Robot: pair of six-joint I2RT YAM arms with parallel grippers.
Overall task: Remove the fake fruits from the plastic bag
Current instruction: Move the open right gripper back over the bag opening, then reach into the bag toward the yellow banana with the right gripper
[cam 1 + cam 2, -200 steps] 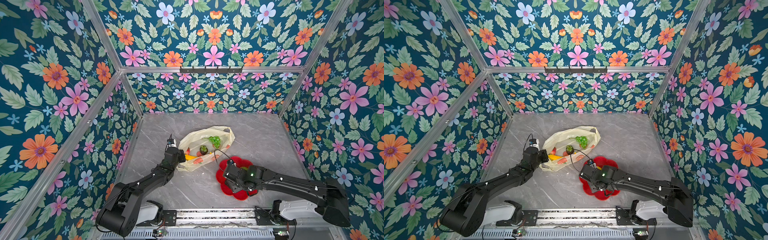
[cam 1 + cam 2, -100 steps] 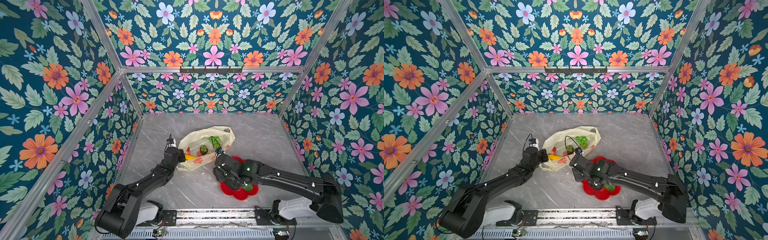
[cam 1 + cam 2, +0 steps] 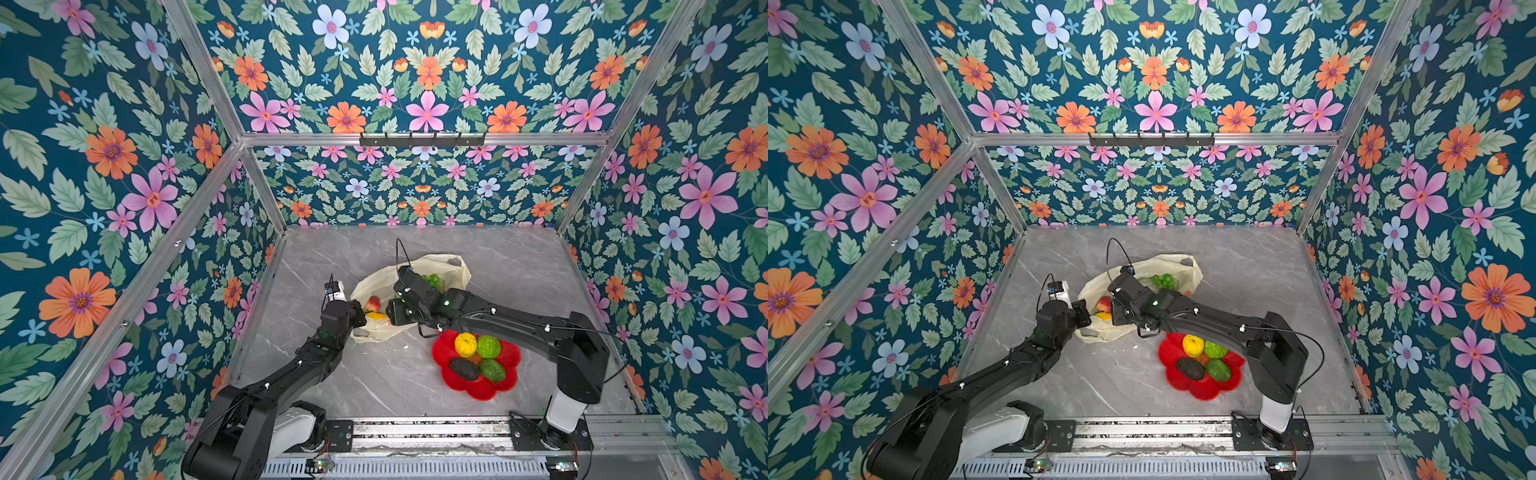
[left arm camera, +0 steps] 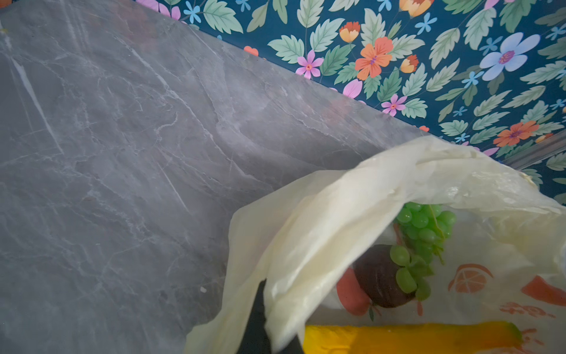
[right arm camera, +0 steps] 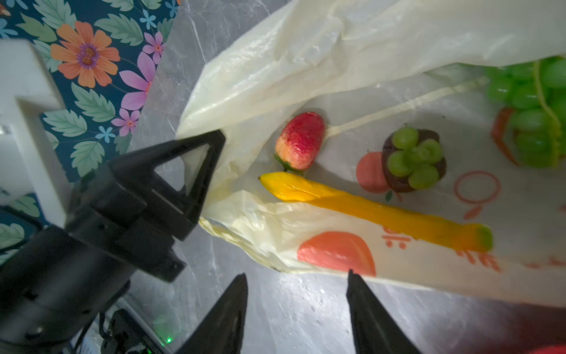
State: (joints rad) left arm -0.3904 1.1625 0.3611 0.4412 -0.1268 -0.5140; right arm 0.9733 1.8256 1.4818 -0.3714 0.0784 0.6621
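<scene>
Right wrist view: right gripper (image 5: 297,273) jaws apart, nothing btwn them, tips over bare table (image 5: 291,306) just beside the near edge of the bag (image 5: 337,46). Left gripper (image 5: 205,174) clamped on the bag's mouth rim, that edge lifted, mouth gaping. Inside bag, lying on its lower layer: strawberry (image 5: 301,141), banana (image 5: 367,208) w/ one end just beside the strawberry's leafy end, dark round fruit (image 5: 401,180) w/ green lobes on top, grapes (image 5: 536,92) further in, partly under the upper layer. Left wrist view shows same: bag film draped over one black finger, grapes + dark round fruit + banana under the flap. Both top views: bag lies mid-table, right arm reaches across its near side, wrist over the mouth. Red flower plate (image 3: 473,392) sits on table near right arm, apart from bag. On plate, packed close together: lemon (image 3: 465,344), bumpy green fruit (image 3: 489,347), avocado (image 3: 464,368), smooth green fruit (image 3: 493,370).
</scene>
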